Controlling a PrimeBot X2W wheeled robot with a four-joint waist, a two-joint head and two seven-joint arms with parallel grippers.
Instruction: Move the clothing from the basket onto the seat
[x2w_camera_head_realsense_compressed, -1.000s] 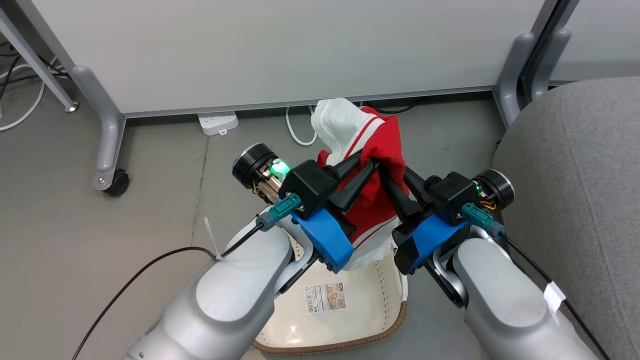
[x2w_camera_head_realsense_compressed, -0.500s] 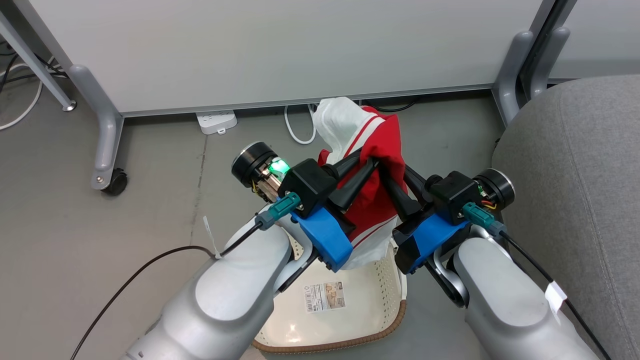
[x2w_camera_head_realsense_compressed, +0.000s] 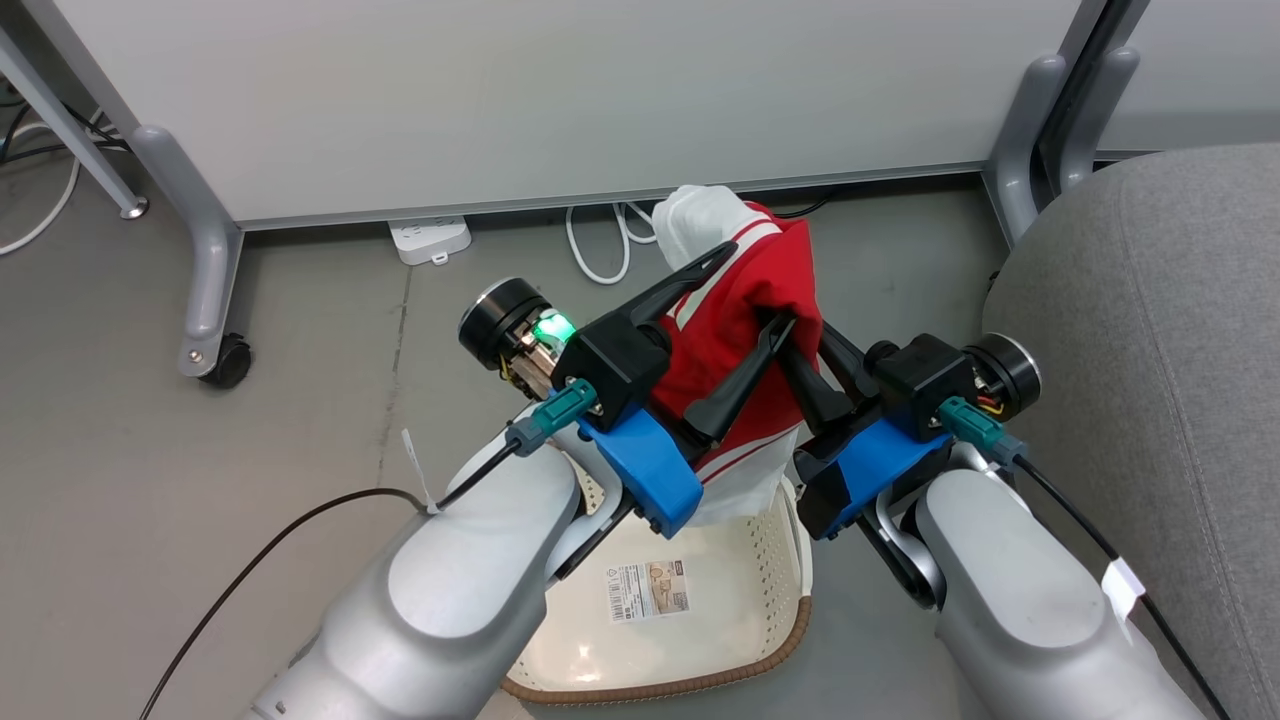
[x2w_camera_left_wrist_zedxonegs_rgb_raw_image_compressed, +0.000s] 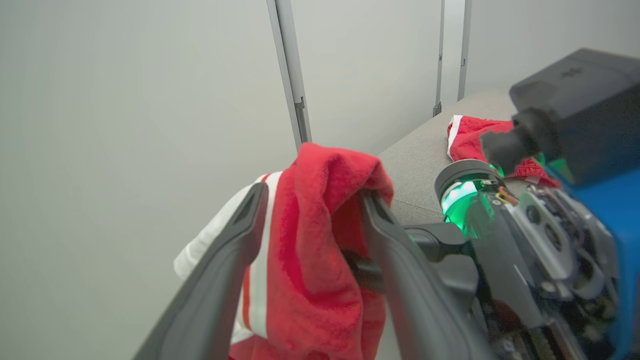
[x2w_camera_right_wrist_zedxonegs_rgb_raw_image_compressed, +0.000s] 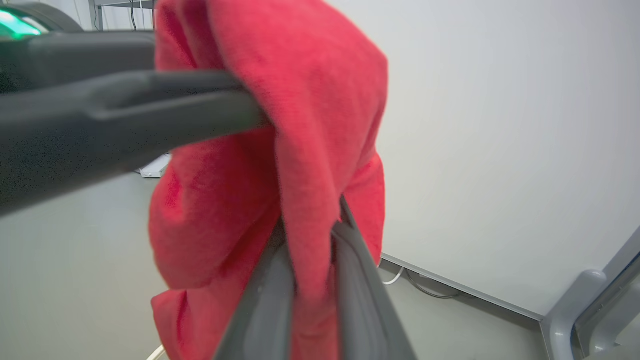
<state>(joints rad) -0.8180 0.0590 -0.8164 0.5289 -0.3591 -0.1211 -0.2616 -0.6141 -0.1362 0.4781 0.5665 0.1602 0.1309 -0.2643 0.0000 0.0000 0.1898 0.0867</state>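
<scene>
The right end effector (x2w_camera_head_realsense_compressed: 805, 352) pinches the red clothing (x2w_camera_head_realsense_compressed: 722, 338) above the basket (x2w_camera_head_realsense_compressed: 700, 686). The left end effector (x2w_camera_head_realsense_compressed: 762, 284) is spread wide around it.

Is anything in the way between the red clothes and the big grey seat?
Nothing visible blocks it. The clothing hangs in the right tool, with bare floor between it and the seat.

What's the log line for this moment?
left end effector: open around garment | right end effector: shut on garment | garment: over basket, off seat
</scene>
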